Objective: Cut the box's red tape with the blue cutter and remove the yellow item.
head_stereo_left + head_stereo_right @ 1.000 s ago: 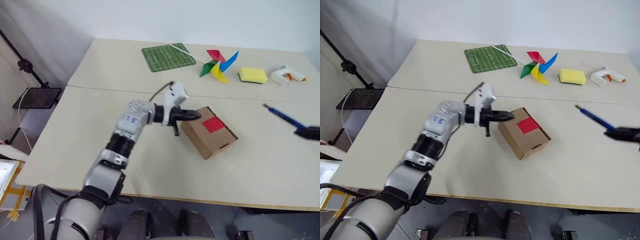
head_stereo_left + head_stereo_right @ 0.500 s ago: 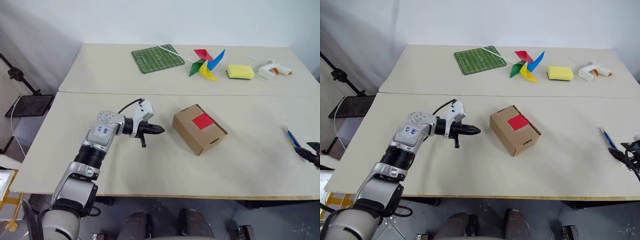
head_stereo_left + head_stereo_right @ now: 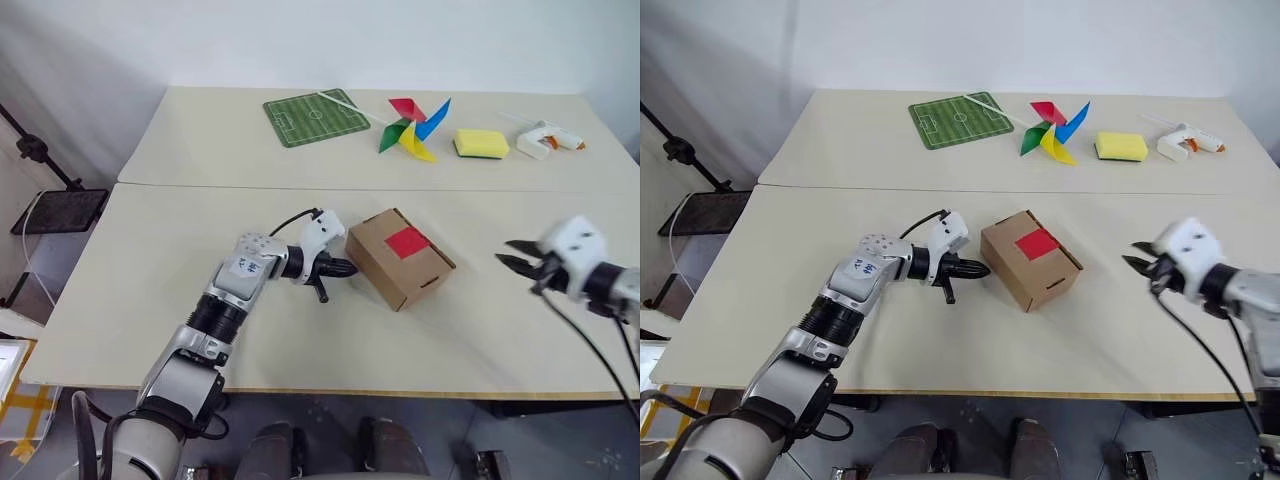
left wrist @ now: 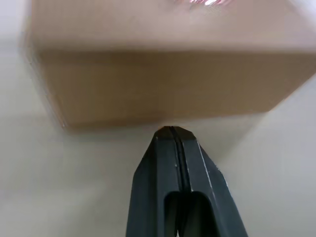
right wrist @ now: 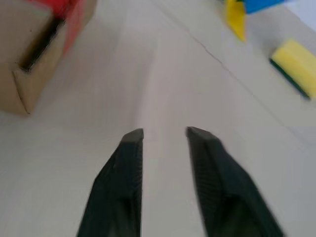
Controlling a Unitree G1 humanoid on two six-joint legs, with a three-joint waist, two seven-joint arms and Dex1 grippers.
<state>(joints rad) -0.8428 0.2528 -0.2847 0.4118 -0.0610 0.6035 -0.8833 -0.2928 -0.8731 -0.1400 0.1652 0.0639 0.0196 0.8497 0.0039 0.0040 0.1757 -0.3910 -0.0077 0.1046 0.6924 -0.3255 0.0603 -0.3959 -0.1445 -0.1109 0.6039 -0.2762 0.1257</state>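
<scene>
Beside the brown cardboard box [image 3: 399, 258], left fingers [image 4: 174, 148] clenched; right fingers [image 5: 131, 148] parted, empty

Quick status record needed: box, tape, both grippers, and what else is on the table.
box: brown carton on the near table, flaps closed
red tape: cut along the box's lid edge
left gripper: shut, empty, tips at the box's side
right gripper: fingers apart, empty, off to the box's right
far table: green pitch mat, pinwheel, yellow sponge, glue gun
</scene>
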